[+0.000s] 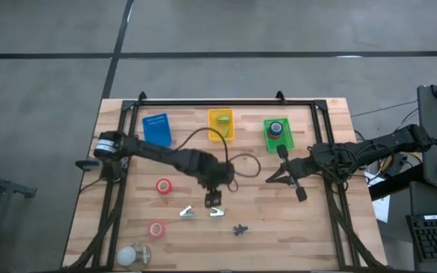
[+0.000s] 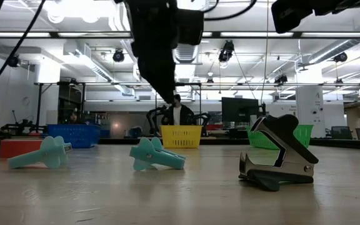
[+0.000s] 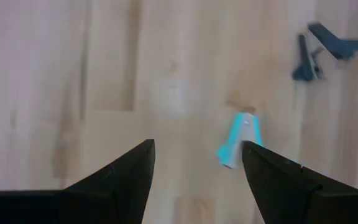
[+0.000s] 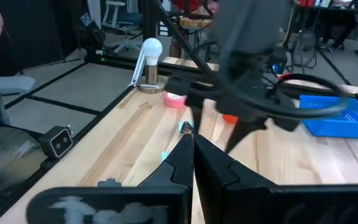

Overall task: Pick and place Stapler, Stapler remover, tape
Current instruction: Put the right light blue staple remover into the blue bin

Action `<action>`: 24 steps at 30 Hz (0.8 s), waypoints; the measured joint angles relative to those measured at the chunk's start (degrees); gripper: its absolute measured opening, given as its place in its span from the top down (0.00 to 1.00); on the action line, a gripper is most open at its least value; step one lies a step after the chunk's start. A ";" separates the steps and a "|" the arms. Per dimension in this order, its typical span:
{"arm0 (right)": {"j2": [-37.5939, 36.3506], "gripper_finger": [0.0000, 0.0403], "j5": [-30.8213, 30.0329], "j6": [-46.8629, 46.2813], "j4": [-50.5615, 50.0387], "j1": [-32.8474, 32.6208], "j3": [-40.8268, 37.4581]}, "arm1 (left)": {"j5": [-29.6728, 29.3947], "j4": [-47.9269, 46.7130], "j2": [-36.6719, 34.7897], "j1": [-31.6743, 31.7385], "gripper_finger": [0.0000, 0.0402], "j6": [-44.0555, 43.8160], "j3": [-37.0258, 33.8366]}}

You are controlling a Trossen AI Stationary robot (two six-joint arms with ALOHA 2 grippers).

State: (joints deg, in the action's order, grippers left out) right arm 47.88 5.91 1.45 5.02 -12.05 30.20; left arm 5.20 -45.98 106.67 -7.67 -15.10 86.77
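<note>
High view: hovering over the middle of the wooden slatted table (image 1: pixel 127 182), the left gripper (image 1: pixel 215 199), fingers spread wide, pinching nothing. Lying just beside it, two small teal staplers (image 1: pixel 216 211), one almost under the fingertips (image 3: pixel 129 168). Resting nearer the front edge than the staplers, the dark claw-shaped staple remover (image 1: pixel 239 229). Sitting further left of the staplers, the red tape roll (image 1: pixel 163 186). Waiting to the right, the right gripper (image 1: pixel 285 177), fingers pressed together.
</note>
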 joint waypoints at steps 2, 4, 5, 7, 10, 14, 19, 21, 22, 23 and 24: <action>-0.01 0.98 0.00 0.00 0.26 0.00 0.00 | -0.58 0.27 0.03 -1.51 0.39 -0.07 -0.06; -0.01 0.98 0.00 -0.04 0.28 0.00 0.00 | -1.95 2.02 0.04 -2.83 0.39 -0.73 -0.58; 0.01 0.98 0.00 -0.27 0.28 0.00 0.00 | -2.82 2.69 0.04 -3.36 0.39 -1.03 -1.00; -0.01 0.98 0.00 -0.79 0.29 0.00 0.00 | -3.88 4.05 0.04 -4.18 0.39 -1.08 -2.32; 0.01 0.98 0.00 -0.92 0.31 0.00 0.00 | -3.69 6.20 0.11 -4.55 0.39 -1.36 -4.65; 0.02 0.98 0.00 -0.90 0.30 0.00 0.00 | -3.50 7.54 0.11 -4.55 0.39 -2.48 -6.70; 0.01 0.98 0.00 -0.68 0.30 -0.01 0.00 | -0.47 13.28 0.11 -5.03 0.39 -2.92 -10.22; 0.01 0.98 0.00 -0.68 0.30 -0.02 0.00 | 0.57 16.43 0.15 -5.42 0.39 -3.36 -11.91; 0.02 0.98 0.00 -0.68 0.30 -0.02 0.00 | 1.07 16.99 0.15 -5.58 0.39 -3.67 -12.42; 0.00 0.98 0.00 -0.68 0.30 -0.02 0.00 | 1.64 17.19 0.15 -5.78 0.39 -4.02 -12.79; 0.01 0.98 0.00 -0.66 0.25 -0.02 0.00 | 1.57 17.49 0.15 -5.90 0.39 -4.03 -13.18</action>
State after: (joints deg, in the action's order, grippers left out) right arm 47.89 5.91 0.79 5.27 -12.08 30.20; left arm 6.77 -28.48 106.83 -13.57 -19.14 73.59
